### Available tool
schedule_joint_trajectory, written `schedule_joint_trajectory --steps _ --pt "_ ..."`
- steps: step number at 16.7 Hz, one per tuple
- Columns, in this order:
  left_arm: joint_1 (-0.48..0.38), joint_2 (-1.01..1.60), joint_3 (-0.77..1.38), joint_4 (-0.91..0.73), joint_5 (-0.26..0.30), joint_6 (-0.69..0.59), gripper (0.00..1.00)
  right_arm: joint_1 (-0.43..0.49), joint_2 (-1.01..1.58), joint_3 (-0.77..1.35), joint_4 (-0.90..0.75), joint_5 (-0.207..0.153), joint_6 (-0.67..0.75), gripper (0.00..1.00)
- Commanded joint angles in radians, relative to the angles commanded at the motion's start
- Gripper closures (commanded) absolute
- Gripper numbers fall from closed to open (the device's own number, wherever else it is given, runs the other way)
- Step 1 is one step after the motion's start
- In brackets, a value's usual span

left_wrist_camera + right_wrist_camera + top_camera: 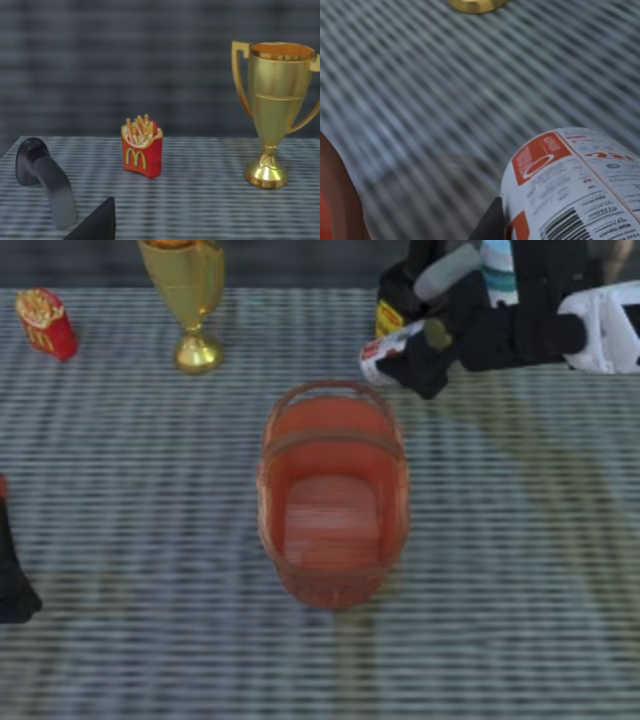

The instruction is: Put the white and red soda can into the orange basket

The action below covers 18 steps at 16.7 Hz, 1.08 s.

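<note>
The white and red soda can (383,352) lies tilted in my right gripper (418,362), which is shut on it above the table, just beyond the back right of the orange basket (333,502). In the right wrist view the can (570,185) fills the lower corner with its barcode showing, one dark finger (492,222) pressed against its side and the basket's rim (332,200) at the edge. The basket stands mid-table with nothing inside it. My left gripper (12,595) is parked at the table's left edge, open and holding nothing; one fingertip (97,225) shows.
A gold trophy (190,300) and a red fries carton (45,322) stand at the back left. Behind the right arm are a dark bottle with a yellow label (393,308) and a white bottle with teal bands (498,270). A dark grey-handled object (37,172) shows in the left wrist view.
</note>
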Motion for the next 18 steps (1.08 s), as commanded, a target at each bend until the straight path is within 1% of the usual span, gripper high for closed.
schedule_joint_trajectory --steps 3,5,7,9,11,12,13,18 --pt "0.0 0.0 0.0 0.0 0.0 0.0 0.0 0.018 -0.035 -0.079 0.314 -0.179 0.097 1.0" --pt "0.0 0.0 0.0 0.0 0.0 0.0 0.0 0.029 -0.063 -0.129 0.5 -0.289 0.156 1.0" --pt "0.0 0.0 0.0 0.0 0.0 0.0 0.0 0.039 -0.091 -0.172 0.651 -0.383 0.204 1.0" --pt "0.0 0.0 0.0 0.0 0.0 0.0 0.0 0.047 -0.116 -0.203 0.76 -0.458 0.241 1.0" --pt "0.0 0.0 0.0 0.0 0.0 0.0 0.0 0.052 -0.134 -0.222 0.826 -0.507 0.263 1.0" --pt "0.0 0.0 0.0 0.0 0.0 0.0 0.0 0.053 -0.139 -0.227 0.843 -0.52 0.269 1.0" --pt "0.0 0.0 0.0 0.0 0.0 0.0 0.0 0.054 -0.141 -0.229 0.85 -0.525 0.271 1.0" --pt "0.0 0.0 0.0 0.0 0.0 0.0 0.0 0.049 -0.134 -0.226 0.851 -0.525 0.272 1.0"
